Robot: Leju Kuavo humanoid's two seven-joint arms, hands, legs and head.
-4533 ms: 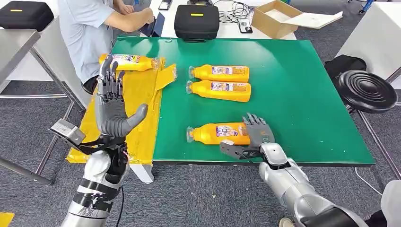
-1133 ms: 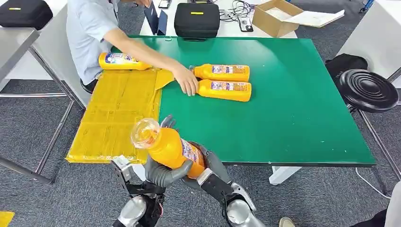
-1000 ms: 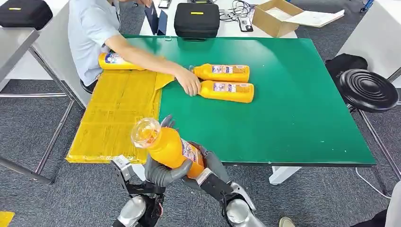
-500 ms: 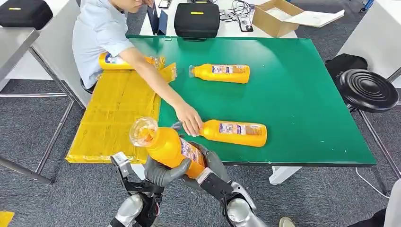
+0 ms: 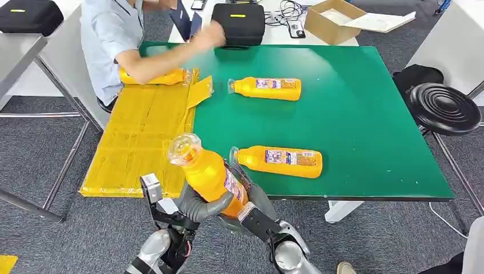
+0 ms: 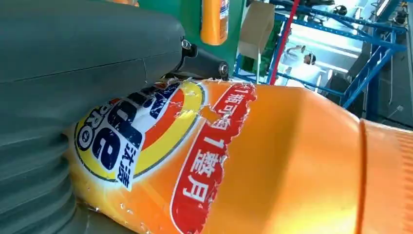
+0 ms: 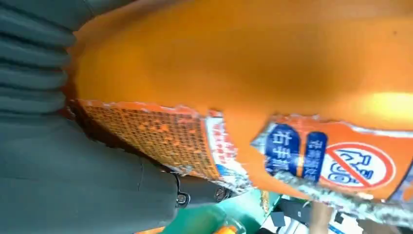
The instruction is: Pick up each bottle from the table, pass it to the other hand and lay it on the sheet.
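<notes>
Fingers of both robot hands are largely hidden behind the orange plastic detergent bottle with a clear cap [image 5: 208, 174], which they hold together just off the near edge of the green table [image 5: 365, 114]. In the head view the left hand [image 5: 197, 206] wraps its grey thumb and palm around the bottle's lower body from below, fingers curled onto it. The right hand [image 5: 251, 200] clasps the base from the other side; how its fingers lie I cannot tell. The bottle tilts, cap up and toward the yellow ribbed sheet [image 5: 142, 137], hanging in the air, not yet on it.

Both wrist views press so close that the bottle's glossy, torn label [image 6: 160, 141] and the ribbed grey hand covers crowd out nearly everything else.

A second orange bottle [image 5: 278, 161] lies on its side on the table near the front edge, a third [image 5: 265, 88] lies farther back, and a fourth [image 5: 154, 77] rests at the sheet's far end, partly covered by a person's arm [image 5: 165, 54], which is motion-blurred. The person's head is cut off at the frame edge.
</notes>
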